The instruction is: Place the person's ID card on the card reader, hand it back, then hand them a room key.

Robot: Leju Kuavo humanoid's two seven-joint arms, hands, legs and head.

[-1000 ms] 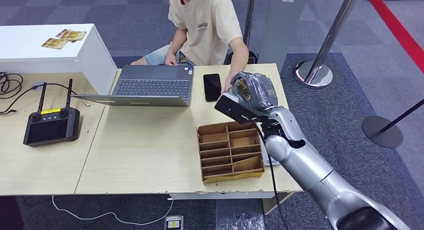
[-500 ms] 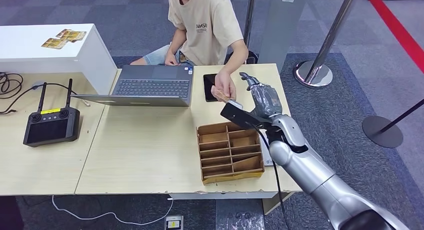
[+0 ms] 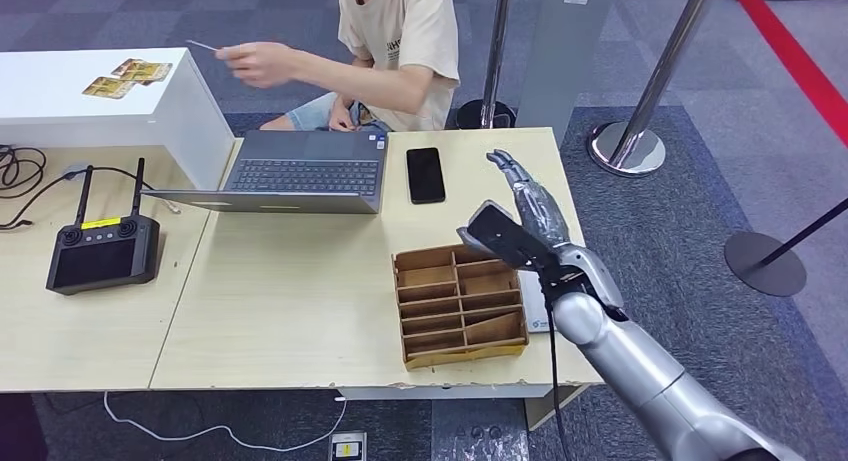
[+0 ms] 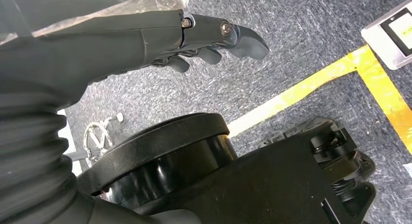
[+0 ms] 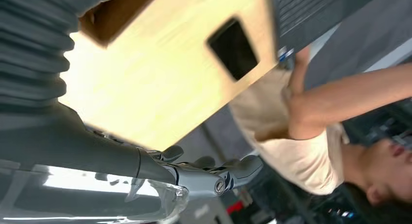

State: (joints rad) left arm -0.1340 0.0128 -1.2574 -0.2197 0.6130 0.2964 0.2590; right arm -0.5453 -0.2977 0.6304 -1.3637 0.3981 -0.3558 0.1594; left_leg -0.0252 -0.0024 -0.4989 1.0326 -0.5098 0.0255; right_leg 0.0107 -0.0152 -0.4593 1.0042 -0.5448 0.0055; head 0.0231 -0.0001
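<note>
A person [image 3: 400,41] sits behind the table, one arm stretched far to the left, pinching a thin card [image 3: 200,45] above the white box [image 3: 110,106]. My right hand [image 3: 530,199] hovers over the table's right end, past the brown wooden organiser [image 3: 460,301], with its fingers straight and nothing in them. The right wrist view also has that hand [image 5: 209,174] empty. A white flat device [image 3: 538,316], perhaps the card reader, peeks out under my right forearm. My left hand [image 4: 209,37] hangs over the floor and holds nothing.
A black phone [image 3: 425,174] and an open laptop [image 3: 300,171] lie in front of the person. Several yellow cards [image 3: 128,76] lie on top of the white box. A black remote controller [image 3: 100,249] rests on the left table. Metal stanchions [image 3: 628,146] stand to the right.
The person took the card out of my right hand and swung it far left over the white box. My right hand opened, straightened its fingers and drew back slightly.
</note>
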